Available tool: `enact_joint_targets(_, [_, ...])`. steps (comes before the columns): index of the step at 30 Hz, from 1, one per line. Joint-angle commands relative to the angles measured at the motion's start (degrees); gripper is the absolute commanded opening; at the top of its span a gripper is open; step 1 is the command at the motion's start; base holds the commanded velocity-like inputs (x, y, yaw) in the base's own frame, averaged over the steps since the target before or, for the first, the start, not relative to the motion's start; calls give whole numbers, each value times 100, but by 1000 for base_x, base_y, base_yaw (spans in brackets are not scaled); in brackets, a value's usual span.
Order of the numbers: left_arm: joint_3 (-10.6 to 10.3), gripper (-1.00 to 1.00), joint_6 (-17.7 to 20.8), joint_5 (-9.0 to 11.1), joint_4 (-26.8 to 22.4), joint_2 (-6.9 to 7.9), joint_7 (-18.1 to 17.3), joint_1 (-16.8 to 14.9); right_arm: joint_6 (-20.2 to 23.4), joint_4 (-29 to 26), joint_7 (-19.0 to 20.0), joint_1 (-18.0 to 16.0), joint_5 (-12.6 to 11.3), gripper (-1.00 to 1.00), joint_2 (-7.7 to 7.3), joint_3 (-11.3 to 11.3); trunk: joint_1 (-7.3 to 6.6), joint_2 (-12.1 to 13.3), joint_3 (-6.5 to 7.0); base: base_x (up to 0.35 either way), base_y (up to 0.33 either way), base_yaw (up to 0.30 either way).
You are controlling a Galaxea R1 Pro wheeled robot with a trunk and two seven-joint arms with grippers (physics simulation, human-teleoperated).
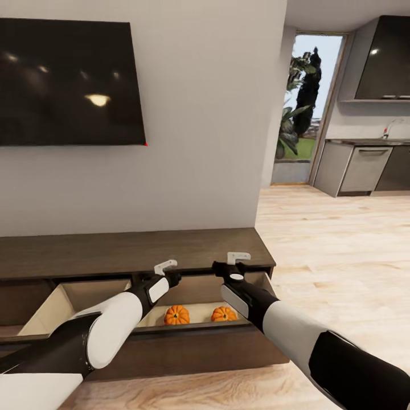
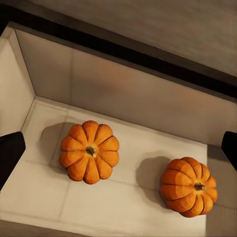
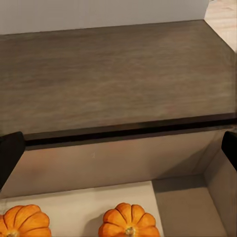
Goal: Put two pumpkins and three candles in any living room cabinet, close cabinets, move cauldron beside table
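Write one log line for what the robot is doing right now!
pumpkins: both in open cabinet drawer | left gripper: open, empty | right gripper: open, empty | drawer not yet closed

pumpkins: bright orange, darker orange grooves between the ribs, small brown-tan stems
cabinet: dark brown wood with a fine lengthwise grain; black gap under the top board
drawer: pale beige inside, faint grey shadows beside each pumpkin
left hand: black fingers, off-white bracket above
right hand: black fingers, off-white bracket above
arms: glossy white shells with black joints
wall: plain light grey
television: black, yellowish light reflections
floor: pale blond wood planks
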Motion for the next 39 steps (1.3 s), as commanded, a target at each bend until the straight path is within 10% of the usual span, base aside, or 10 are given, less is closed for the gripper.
enact_joint_targets(1, [-18, 100, 1, 60, -11, -2, 16, 36, -8, -8, -42, -6, -40, 100, -8, 48, -24, 39, 13, 0, 0, 0])
enact_joint_targets(39, [-32, 100, -312, 33, -12, 75, -57, 609, -153, 139, -43, 64, -66, 100, 23, 91, -704, 1282, 569, 0, 0, -1])
